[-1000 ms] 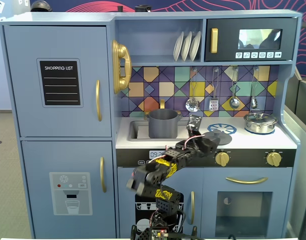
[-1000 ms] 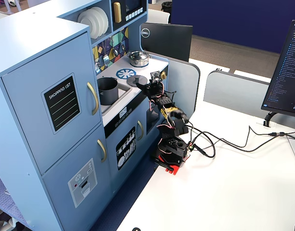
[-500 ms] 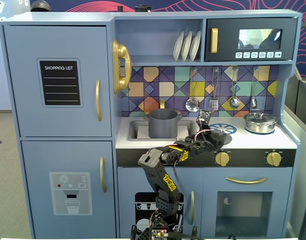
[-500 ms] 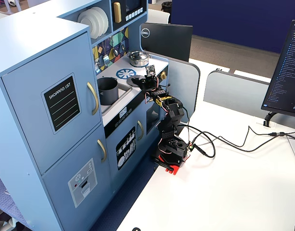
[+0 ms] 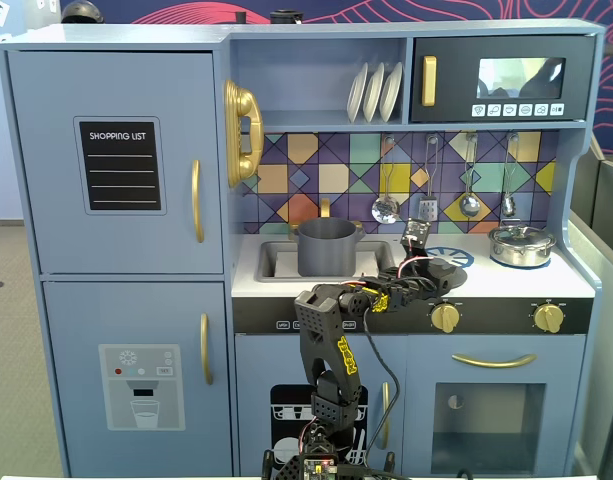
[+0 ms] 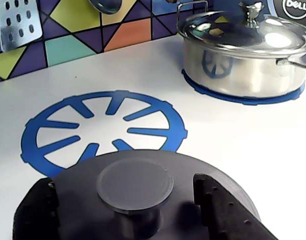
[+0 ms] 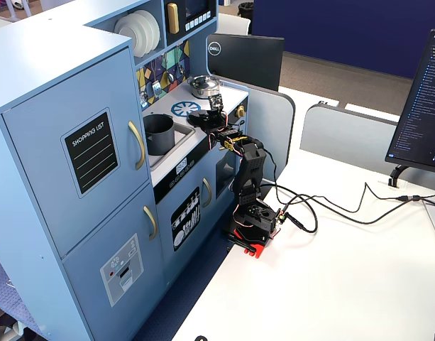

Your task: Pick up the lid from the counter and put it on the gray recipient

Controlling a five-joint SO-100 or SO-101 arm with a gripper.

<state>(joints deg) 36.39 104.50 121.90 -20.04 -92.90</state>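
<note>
Reached over the counter [image 5: 506, 280] with gripper [image 6: 128, 210] spread, fingers [image 6: 217, 205] either side of the lid's [image 6: 143, 200] center knob, not visibly pinching. Lay flat just before the blue burner ring [image 6: 103, 127], right of the gray recipient [image 5: 327, 247] in the sink.

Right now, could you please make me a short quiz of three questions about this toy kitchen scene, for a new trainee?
1. True or false: the lid already sits on the gray pot.
2. What stands on the far right burner? A) shiny silver pot B) plate C) spoon
3. Fill in: in the wrist view, the gripper fingers stand on either side of the lid's ____.

Key:
1. False; the lid lies on the counter by the blue burner ring.
2. A, the silver pot.
3. knob
</note>
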